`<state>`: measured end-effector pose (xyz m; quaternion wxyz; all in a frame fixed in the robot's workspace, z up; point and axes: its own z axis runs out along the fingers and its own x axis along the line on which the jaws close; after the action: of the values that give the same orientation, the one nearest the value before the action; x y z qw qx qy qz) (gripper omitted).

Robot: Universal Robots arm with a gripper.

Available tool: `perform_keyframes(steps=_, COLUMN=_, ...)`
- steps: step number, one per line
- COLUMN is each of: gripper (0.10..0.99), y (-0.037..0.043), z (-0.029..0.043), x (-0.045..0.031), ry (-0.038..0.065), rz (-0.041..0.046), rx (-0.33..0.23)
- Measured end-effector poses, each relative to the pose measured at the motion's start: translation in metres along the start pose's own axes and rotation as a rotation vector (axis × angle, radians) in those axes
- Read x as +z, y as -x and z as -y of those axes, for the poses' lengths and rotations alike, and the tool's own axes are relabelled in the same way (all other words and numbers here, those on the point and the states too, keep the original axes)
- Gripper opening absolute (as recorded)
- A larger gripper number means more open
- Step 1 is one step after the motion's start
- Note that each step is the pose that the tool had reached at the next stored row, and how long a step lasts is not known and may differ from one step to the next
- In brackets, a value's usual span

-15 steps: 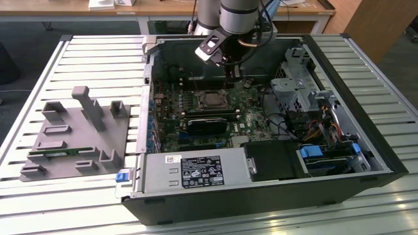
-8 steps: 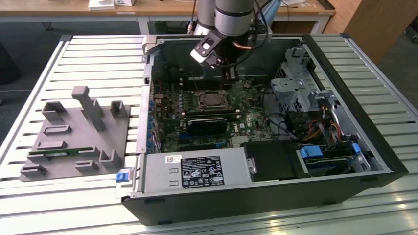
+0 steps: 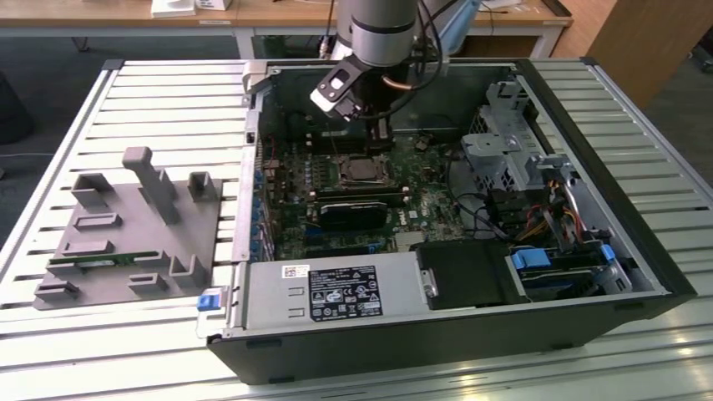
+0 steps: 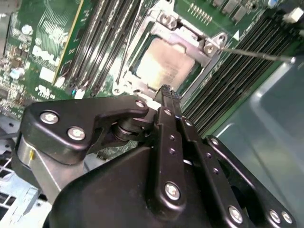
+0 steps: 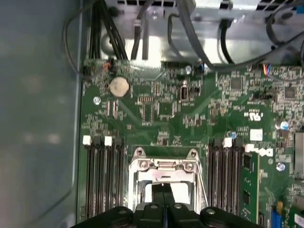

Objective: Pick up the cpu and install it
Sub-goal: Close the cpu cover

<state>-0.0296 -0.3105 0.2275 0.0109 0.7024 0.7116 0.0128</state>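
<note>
The cpu (image 4: 168, 64) lies flat in the socket (image 4: 209, 47), its pale silver top showing inside the metal frame that runs round it. The socket sits near the middle of the green board (image 5: 166, 114), with rows of dark slots (image 5: 102, 175) along two opposite sides of it. A thin metal rod (image 4: 251, 54) runs out from one corner of the frame, over the slots.

The claw (image 4: 166, 91) hangs just above the cpu with its tips over the edge of the frame. Its two fingers are pressed together and nothing is held between them. I cannot tell whether the tips touch the chip or the frame.

In the exterior view the arm (image 3: 379, 29) comes down from the far edge into the open case (image 3: 446, 351), which lies on its side on the slatted metal surface (image 3: 167, 83), towards the exterior view's right.

Beside the case, at the surface's edge on the exterior view's left, rests a grey tray (image 3: 123, 242). A long green memory stick (image 3: 100, 261) lies along the tray's near part.
</note>
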Motion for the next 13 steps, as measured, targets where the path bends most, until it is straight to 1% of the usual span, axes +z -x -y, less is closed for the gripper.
perform_keyframes(steps=2, gripper=0.114, y=0.0000, z=0.0030, x=0.0021, ry=0.000, rz=0.0000, rx=0.000)
perform_keyframes(steps=6, gripper=0.114, y=-0.0001, z=0.0121, x=0.0049, ry=0.000, rz=-0.0002, rx=-0.002)
perform_keyframes(steps=13, gripper=0.114, y=-0.0002, z=0.0205, x=0.0114, ry=0.000, rz=-0.0001, rx=-0.003)
